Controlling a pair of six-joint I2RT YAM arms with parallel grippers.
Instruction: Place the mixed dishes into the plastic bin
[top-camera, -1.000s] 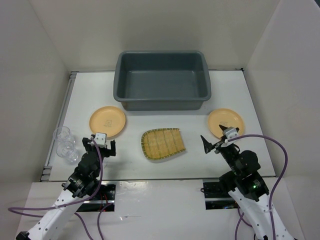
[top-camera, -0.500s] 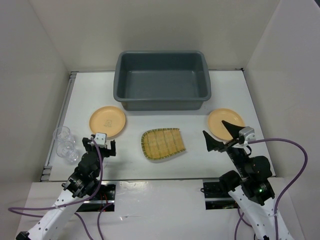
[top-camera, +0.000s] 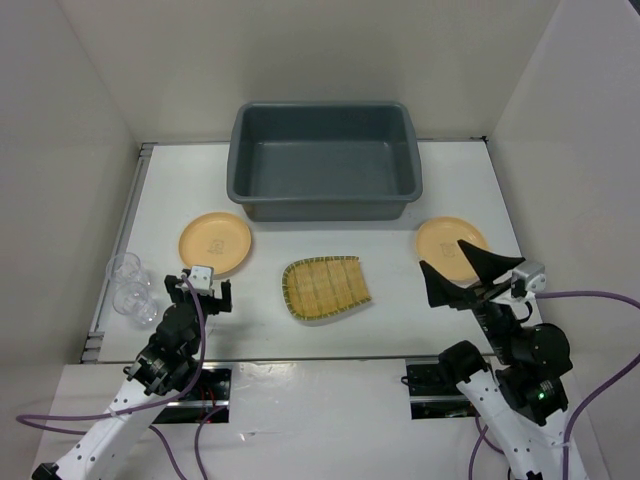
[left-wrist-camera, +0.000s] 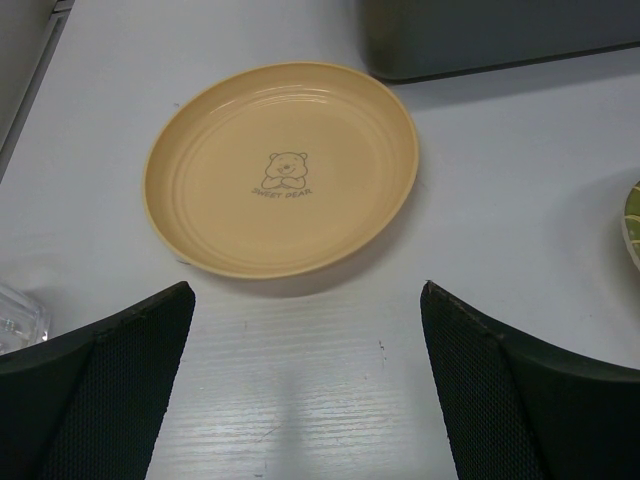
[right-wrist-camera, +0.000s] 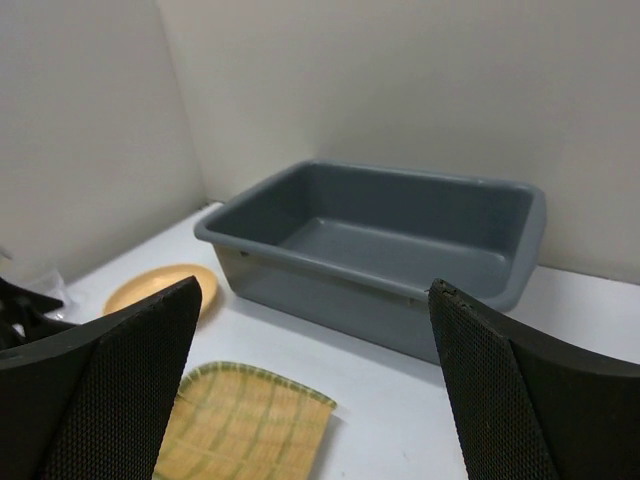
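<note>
Dark grey plastic bin: is sitting at the far middle of the white surface, open side up, with nothing showing inside; the right wrist view is showing its sloped walls and wide rim.
Left orange-yellow plate: is lying flat on the surface just off the bin's near left corner, outside the bin; the left wrist view is showing a small bear print at its centre.
Right orange-yellow plate: is lying flat near the bin's near right corner, outside it, its near edge partly covered by the right gripper's dark fingers.
Yellow slatted tray: is resting on the surface between the two plates, nearer the arms, well apart from the bin.
Left gripper: is hanging low just short of the left plate, its fingers spread wide and holding nothing.
Right gripper: is hovering raised over the right plate, fingers spread wide and holding nothing, its camera facing across towards the bin.
Clear cups: are standing at the surface's left edge, beside the left arm.
</note>
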